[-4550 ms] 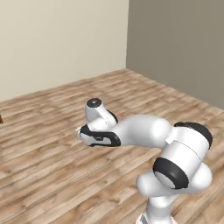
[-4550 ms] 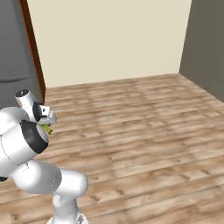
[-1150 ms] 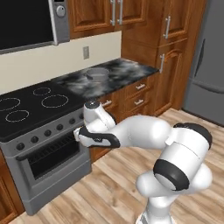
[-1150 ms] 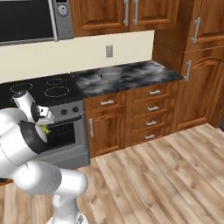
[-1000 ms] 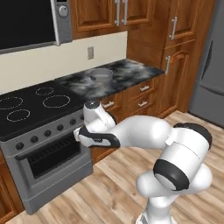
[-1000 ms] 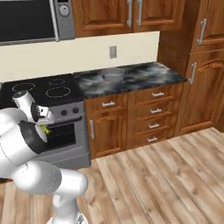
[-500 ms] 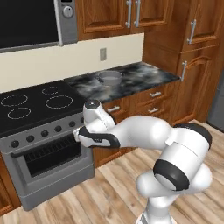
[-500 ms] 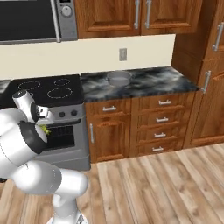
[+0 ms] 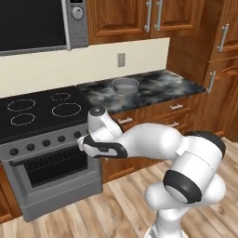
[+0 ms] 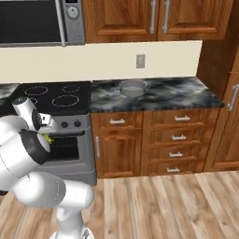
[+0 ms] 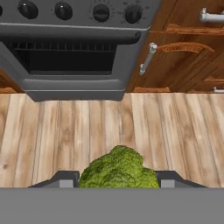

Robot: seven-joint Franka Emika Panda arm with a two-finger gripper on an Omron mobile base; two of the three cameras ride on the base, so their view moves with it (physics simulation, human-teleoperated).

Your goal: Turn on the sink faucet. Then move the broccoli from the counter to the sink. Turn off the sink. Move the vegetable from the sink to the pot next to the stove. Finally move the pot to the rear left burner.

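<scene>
While clamped between the two dark fingertips at the bottom of the hand view, broccoli (image 11: 119, 170), green and bumpy, held by the pincer (image 11: 118, 180) with one fingertip showing on each side of it; jaws set partway, closed onto the vegetable; pointed downward over the wooden floor (image 11: 109, 127), just in front of the oven door (image 11: 65, 59) and the row of dark knobs (image 11: 100, 12) above it; seen from the right base view, a small patch of green (image 10: 47, 138) beside the white arm at the height of the oven front; in the left base view, hand end (image 9: 95, 146) held low before the stove, broccoli itself hidden by the arm.

On the dark marbled counter (image 10: 177, 95) to the right of the stove, a grey round pot (image 10: 132, 87), standing upright near the back wall, well apart from the pincer; same pot (image 9: 124, 85) in the left base view, beside the black cooktop (image 9: 42, 109) with its four ringed burners; microwave (image 9: 42, 23) mounted above the stove; wooden upper cabinets (image 10: 154, 18) above the counter, drawers (image 10: 177, 137) with metal handles below it; wall outlet (image 10: 140, 60) on the pale backsplash behind the pot.
</scene>
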